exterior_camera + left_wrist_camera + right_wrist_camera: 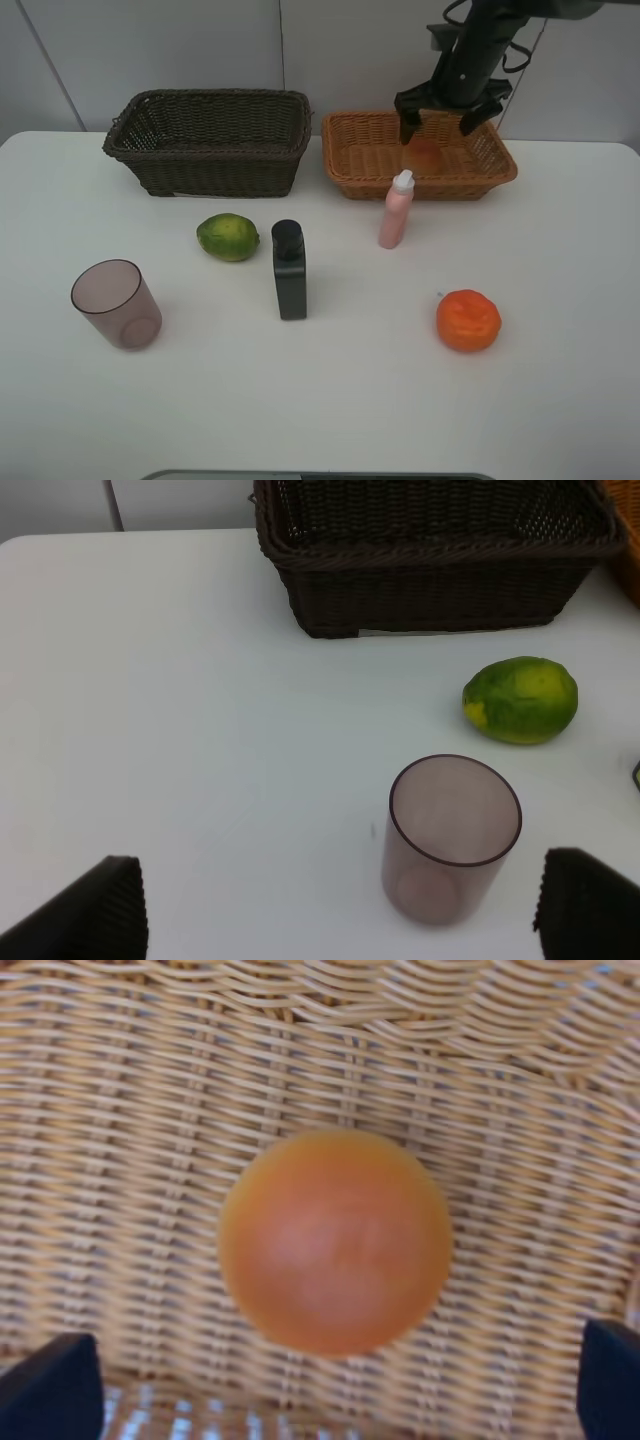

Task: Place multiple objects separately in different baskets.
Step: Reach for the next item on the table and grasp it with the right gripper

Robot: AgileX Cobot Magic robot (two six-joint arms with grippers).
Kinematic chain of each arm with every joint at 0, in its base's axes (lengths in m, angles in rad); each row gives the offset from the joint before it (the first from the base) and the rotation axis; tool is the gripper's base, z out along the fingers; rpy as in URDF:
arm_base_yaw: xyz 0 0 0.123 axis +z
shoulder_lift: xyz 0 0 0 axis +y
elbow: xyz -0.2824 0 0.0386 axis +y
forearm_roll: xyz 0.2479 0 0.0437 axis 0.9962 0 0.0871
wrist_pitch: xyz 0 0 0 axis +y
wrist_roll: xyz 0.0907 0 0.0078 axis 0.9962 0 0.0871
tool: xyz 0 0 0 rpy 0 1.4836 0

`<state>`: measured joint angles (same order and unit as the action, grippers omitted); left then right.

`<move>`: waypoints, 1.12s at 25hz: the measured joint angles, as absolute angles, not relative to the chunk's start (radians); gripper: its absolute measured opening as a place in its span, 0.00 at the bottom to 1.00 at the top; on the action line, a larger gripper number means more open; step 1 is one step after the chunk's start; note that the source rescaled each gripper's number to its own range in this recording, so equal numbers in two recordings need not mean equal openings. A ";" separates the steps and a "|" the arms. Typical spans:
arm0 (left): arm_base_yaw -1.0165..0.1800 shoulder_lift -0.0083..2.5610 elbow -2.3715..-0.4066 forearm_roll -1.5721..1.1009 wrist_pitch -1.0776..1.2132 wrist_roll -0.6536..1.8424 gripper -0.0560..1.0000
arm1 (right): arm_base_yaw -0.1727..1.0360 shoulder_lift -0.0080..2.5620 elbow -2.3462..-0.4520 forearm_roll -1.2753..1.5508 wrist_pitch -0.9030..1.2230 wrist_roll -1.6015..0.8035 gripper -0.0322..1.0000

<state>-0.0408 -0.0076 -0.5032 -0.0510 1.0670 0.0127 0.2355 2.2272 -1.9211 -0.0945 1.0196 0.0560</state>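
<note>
Peach (335,1240) seen in the tan basket (360,185).
Right gripper (437,124) is spread wide above the basket; left gripper (345,915) is held wide too.

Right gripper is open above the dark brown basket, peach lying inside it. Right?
Wrong basket. The right gripper is open above the orange-tan basket, and the peach lies inside that one. The dark brown basket stands beside it, away from the gripper. The exterior high view shows this; the right wrist view also shows tan weave under the peach.
</note>
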 joint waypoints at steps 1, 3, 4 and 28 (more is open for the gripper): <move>-0.041 -0.008 -0.503 -0.051 1.067 0.013 0.99 | 0.236 2.198 -1.900 -0.095 1.023 0.056 1.00; -0.041 -0.008 -0.503 -0.051 1.067 0.013 0.99 | 0.237 2.129 -1.830 -0.093 1.021 0.056 1.00; -0.041 -0.008 -0.503 -0.051 1.067 0.013 0.99 | 0.237 2.096 -1.790 -0.091 1.016 0.060 1.00; -0.041 -0.008 -0.503 -0.051 1.067 0.013 0.99 | 0.386 1.592 -0.853 -0.042 0.773 0.263 1.00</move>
